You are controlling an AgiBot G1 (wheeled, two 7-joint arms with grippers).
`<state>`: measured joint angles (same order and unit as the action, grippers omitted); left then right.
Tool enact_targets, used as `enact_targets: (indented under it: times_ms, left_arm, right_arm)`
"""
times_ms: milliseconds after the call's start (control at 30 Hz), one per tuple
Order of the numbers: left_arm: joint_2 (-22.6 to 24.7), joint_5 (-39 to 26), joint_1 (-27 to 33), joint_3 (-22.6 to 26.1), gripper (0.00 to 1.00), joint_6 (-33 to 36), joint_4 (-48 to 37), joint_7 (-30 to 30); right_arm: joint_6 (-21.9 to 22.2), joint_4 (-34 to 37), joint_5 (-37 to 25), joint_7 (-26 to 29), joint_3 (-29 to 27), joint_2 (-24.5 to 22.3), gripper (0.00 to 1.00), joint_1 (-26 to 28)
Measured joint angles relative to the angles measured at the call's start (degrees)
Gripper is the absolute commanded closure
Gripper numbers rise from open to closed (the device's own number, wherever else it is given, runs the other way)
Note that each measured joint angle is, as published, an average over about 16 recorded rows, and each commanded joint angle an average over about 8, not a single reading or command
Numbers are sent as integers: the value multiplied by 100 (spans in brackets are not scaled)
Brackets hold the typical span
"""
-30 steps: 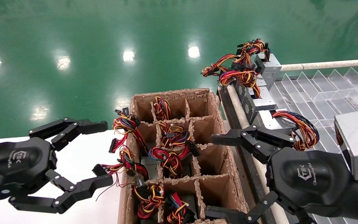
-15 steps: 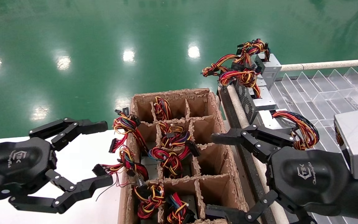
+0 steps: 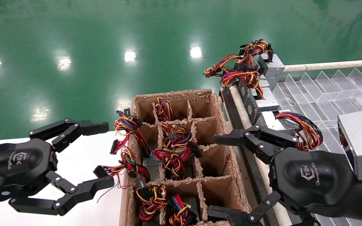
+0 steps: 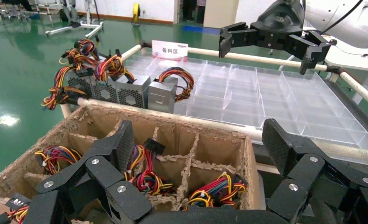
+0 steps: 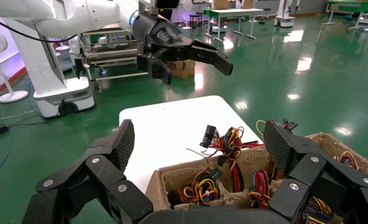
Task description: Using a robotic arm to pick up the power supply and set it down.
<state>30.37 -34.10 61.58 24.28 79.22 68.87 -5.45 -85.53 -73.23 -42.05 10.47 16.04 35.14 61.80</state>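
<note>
White logo mark with lettering "TEK" on the black housing of the left gripper [image 3: 101,153]; a smaller script line beneath it is too small to read.

The same white "TEK" logo on the black housing of the right gripper [image 3: 220,177], again with an unreadable script line below.

White placard [image 4: 169,47] at the far edge of the clear divided tray [image 4: 284,100], bearing black Chinese characters "备料区".
</note>
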Motion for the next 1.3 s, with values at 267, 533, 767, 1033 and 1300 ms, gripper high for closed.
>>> enact_targets:
  times_ms: [267, 533, 767, 1033, 1300]
  left_arm:
    - [0, 0, 0, 0, 0, 0, 0, 0]
    - [0, 0, 0, 0, 0, 0, 0, 0]
    - [0, 0, 0, 0, 0, 0, 0, 0]
    - [0, 0, 0, 0, 0, 0, 0, 0]
    - [0, 0, 0, 0, 0, 0, 0, 0]
  right_arm:
    - [1, 2, -1, -1, 0, 0, 0, 2]
    - [1, 2, -2, -1, 0, 0, 0, 2]
    - [1, 3, -2, 0, 0, 0, 0, 2]
    - [1, 3, -2, 0, 0, 0, 0, 2]
    - [1, 3, -2, 0, 0, 0, 0, 2]
